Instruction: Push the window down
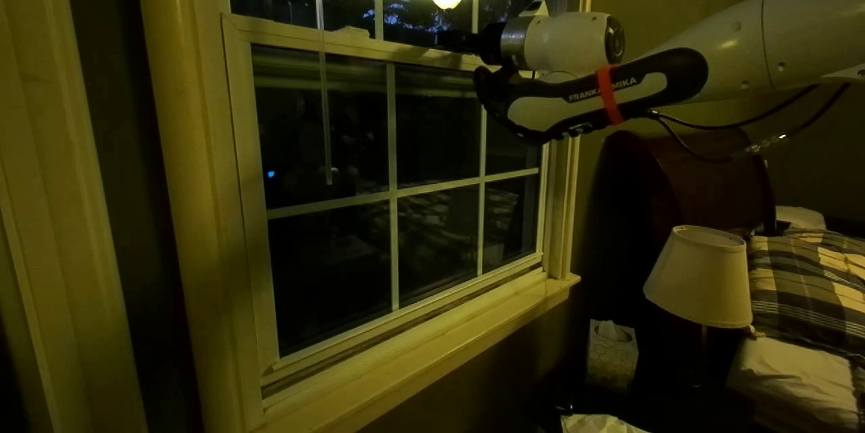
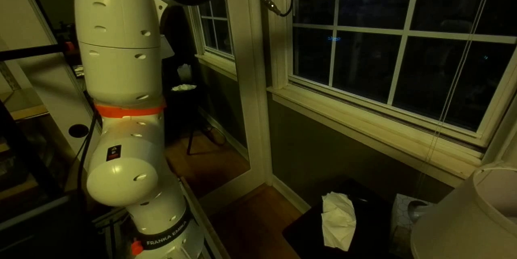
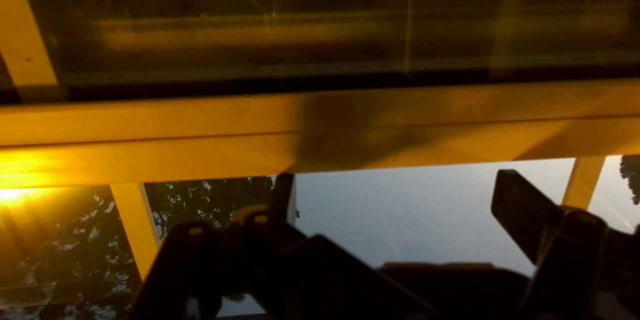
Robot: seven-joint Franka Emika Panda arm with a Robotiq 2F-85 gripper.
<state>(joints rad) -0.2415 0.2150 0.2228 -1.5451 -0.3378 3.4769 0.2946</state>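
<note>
Wrist view, and the gripper (image 3: 394, 177) hangs spread wide, empty, near the rail (image 3: 320, 133) of the window (image 1: 393, 194), no counter edge showing, likely placed for shoving it down.

Both exterior views: window (image 1: 393, 191), oblique, from indoors; shared: sill (image 1: 432, 345), table lamp (image 1: 699, 277). In an exterior view, Franka arm (image 2: 121, 65) close to camera. Wrist view: close on sash rail (image 3: 225, 148), past gripper (image 3: 395, 177).
</note>
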